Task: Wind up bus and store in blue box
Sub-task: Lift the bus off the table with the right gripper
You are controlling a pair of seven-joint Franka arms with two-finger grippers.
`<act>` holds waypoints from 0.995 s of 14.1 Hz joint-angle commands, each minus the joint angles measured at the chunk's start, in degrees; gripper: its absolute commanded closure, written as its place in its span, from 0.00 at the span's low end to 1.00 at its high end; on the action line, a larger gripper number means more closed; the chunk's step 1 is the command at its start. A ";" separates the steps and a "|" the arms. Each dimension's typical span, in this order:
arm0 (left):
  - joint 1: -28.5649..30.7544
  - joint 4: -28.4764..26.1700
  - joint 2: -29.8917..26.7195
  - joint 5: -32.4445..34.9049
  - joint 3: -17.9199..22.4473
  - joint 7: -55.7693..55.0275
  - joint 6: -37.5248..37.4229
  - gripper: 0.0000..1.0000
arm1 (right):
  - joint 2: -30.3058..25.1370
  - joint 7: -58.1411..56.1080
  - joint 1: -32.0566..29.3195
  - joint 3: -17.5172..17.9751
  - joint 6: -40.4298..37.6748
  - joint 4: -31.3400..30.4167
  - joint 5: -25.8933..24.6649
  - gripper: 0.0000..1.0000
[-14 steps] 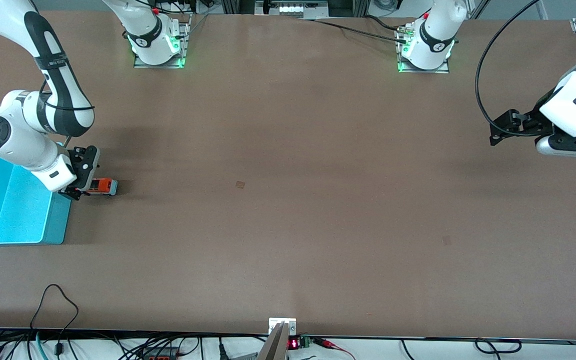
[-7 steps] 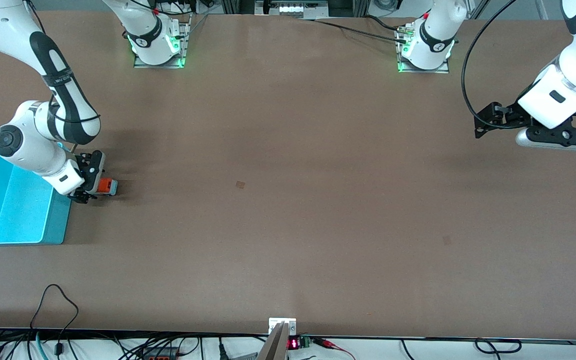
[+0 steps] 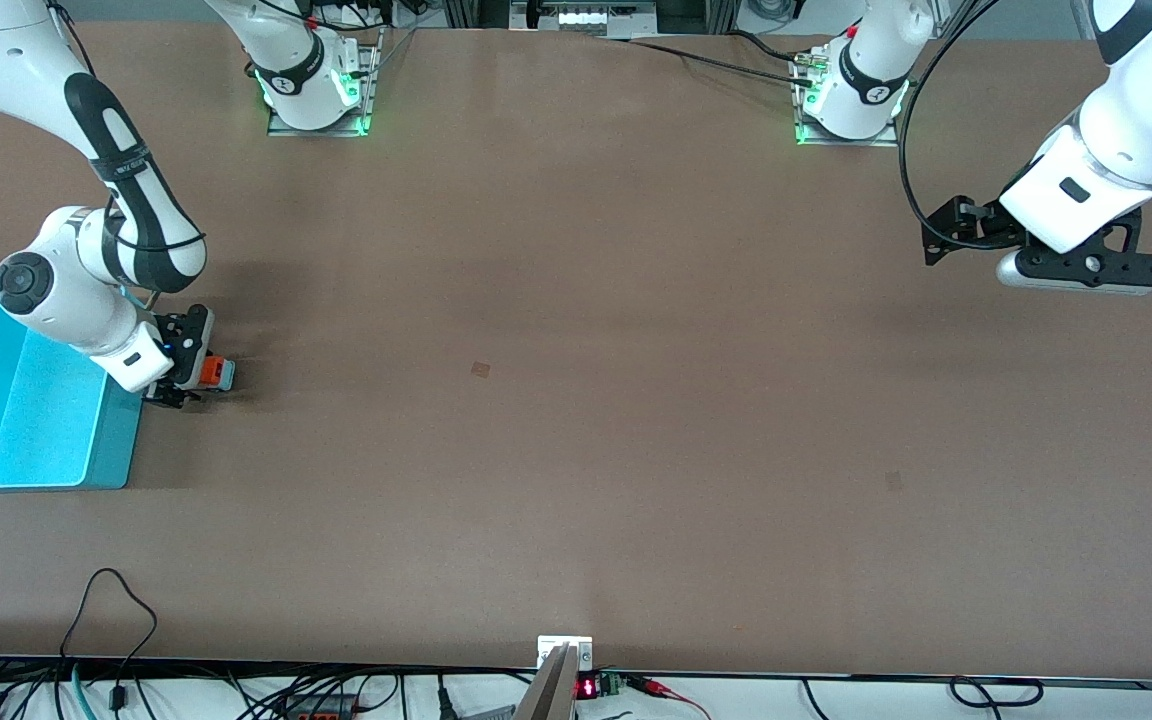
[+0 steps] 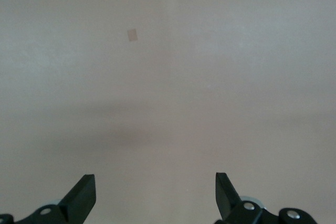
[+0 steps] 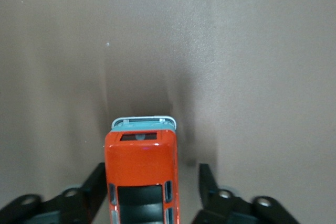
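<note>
The small orange bus (image 3: 215,372) stands on the table beside the blue box (image 3: 118,440), at the right arm's end. My right gripper (image 3: 179,388) is down at the bus, open, with its fingers on either side of the bus's body. In the right wrist view the bus (image 5: 142,174) sits between the fingers of the right gripper (image 5: 152,174); one finger is against its side and the other stands a little apart. My left gripper (image 3: 1086,270) hangs open and empty over bare table at the left arm's end, as the left wrist view (image 4: 153,179) also shows.
The blue box holds nothing that I can see. Small darker patches mark the tabletop (image 3: 480,369) (image 3: 893,481). Cables run along the table edge nearest the front camera (image 3: 116,600).
My right gripper has come down closer over the bus and now covers more of it. My left arm has swung inward toward the table's middle and toward the bases.
</note>
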 commanded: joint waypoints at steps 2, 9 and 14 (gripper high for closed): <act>0.48 -0.72 -0.77 0.06 -2.09 0.09 1.75 0.00 | 0.50 -0.39 -1.31 1.20 0.72 0.53 -0.91 1.00; 0.39 -0.55 2.48 -0.03 -2.17 0.18 4.93 0.00 | -3.62 20.49 2.47 2.59 -3.99 2.62 0.15 1.00; 0.57 -0.37 2.40 -0.12 -2.09 0.27 4.93 0.00 | -9.94 41.86 2.92 2.71 -22.74 12.21 5.24 1.00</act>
